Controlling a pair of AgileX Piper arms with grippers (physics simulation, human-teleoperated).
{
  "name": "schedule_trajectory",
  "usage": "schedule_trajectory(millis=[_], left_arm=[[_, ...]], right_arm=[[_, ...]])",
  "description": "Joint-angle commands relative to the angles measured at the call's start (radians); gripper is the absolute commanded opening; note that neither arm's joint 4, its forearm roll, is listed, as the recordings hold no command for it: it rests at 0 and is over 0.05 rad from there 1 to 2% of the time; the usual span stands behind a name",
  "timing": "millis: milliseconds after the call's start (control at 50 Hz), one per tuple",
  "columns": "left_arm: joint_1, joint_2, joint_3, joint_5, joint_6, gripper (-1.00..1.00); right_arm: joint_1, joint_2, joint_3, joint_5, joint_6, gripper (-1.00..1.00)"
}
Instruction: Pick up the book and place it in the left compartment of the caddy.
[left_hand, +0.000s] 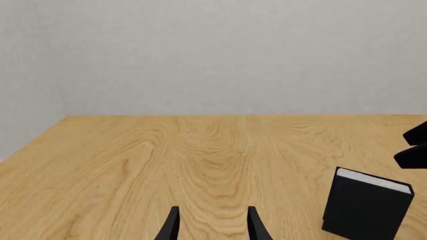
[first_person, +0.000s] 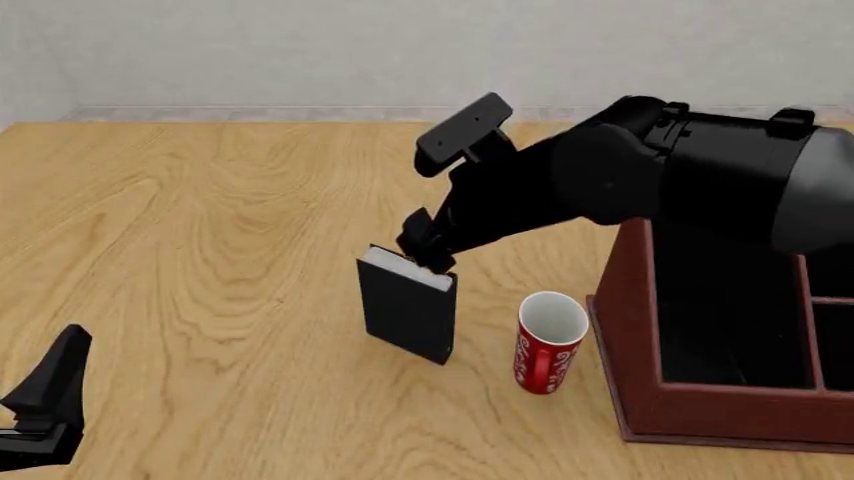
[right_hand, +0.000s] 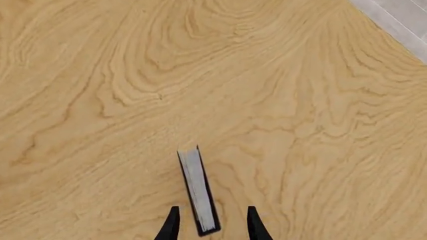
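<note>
The black book (first_person: 407, 315) stands upright on the table, white page edges up, left of the red mug. The same book (right_hand: 198, 192) shows from above in the right wrist view, and the book (left_hand: 367, 210) stands off to the side in the left wrist view. My right gripper (first_person: 427, 255) hovers at the book's top, open. Its jaws straddle one end of the page edges with gaps on both sides, as the right gripper (right_hand: 213, 215) shows. My left gripper (first_person: 51, 390) rests open and empty at the near left. The reddish-brown caddy (first_person: 641, 380) sits right, its left compartment (first_person: 727, 320) black-lined.
A red-and-white mug (first_person: 550, 342) stands between the book and the caddy, close to the caddy's left wall. The right arm reaches across above the caddy's rear. The table's far edge meets a pale wall. Bare wood lies ahead of the left gripper (left_hand: 213, 209).
</note>
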Motion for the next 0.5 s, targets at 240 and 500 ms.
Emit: schedule_trajectory(millis=[240, 500], left_arm=[[0.000, 0.000, 0.000, 0.000, 0.000, 1.00], [0.000, 0.000, 0.000, 0.000, 0.000, 1.00]], right_arm=[[0.007, 0.049, 0.020, -0.028, 0.015, 1.00], [0.012, 0.077, 0.039, -0.051, 0.029, 1.00]])
